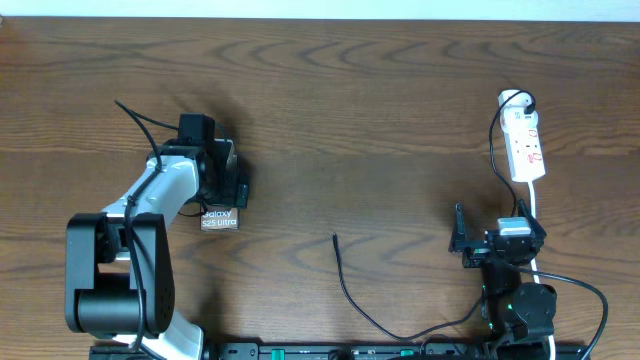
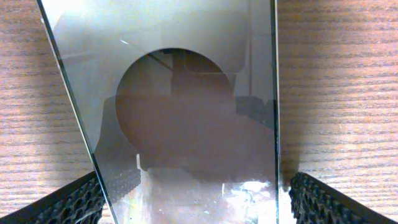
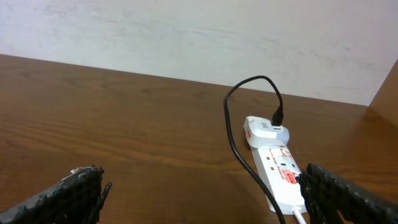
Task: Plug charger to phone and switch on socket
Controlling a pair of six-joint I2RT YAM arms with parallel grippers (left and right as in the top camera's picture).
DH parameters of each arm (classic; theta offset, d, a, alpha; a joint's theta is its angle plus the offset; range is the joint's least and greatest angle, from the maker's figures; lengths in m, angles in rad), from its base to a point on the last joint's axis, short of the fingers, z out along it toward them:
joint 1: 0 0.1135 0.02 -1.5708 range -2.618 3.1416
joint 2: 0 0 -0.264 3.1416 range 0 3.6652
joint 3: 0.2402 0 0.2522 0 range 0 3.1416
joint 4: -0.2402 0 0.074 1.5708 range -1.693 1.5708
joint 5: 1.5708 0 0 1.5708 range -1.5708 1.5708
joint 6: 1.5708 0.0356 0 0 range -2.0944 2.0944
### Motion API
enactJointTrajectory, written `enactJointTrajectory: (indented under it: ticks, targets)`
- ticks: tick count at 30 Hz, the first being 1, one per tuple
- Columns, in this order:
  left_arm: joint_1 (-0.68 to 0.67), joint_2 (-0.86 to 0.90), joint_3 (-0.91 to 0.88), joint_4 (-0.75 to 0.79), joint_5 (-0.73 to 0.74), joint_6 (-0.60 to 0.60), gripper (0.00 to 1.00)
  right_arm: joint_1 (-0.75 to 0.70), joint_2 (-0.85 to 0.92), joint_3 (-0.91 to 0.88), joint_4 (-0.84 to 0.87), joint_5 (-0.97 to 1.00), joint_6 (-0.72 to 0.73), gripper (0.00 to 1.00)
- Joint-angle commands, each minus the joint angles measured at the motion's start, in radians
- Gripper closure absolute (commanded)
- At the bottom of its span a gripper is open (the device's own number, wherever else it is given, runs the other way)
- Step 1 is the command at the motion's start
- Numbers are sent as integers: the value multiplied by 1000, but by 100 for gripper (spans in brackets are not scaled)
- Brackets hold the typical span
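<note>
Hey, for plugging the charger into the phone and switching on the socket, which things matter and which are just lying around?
Needed: phone, charger cable, white power strip, left tool straddling the phone.
Just there: wooden table, the strip's white cord.

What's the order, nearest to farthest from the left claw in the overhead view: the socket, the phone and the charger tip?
1. phone: right at the left claw, lying between its fingers.
2. charger tip: near the middle of the table, toward the front edge.
3. socket: far across the table, on the right arm's side.
</note>
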Motion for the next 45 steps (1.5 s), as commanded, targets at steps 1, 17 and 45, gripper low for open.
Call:
enactJointTrajectory:
  ticks: [1, 17, 45]
  targets:
    - [3, 15, -10, -12, 13, 6, 6, 1, -1, -1, -4, -2, -6, 1]
    - [3, 15, -10, 11, -26, -49, 6, 1, -1, -1, -4, -2, -6, 1]
    - [3, 41, -11, 18, -46, -54, 6, 1, -1, -1, -4, -2, -6, 1]
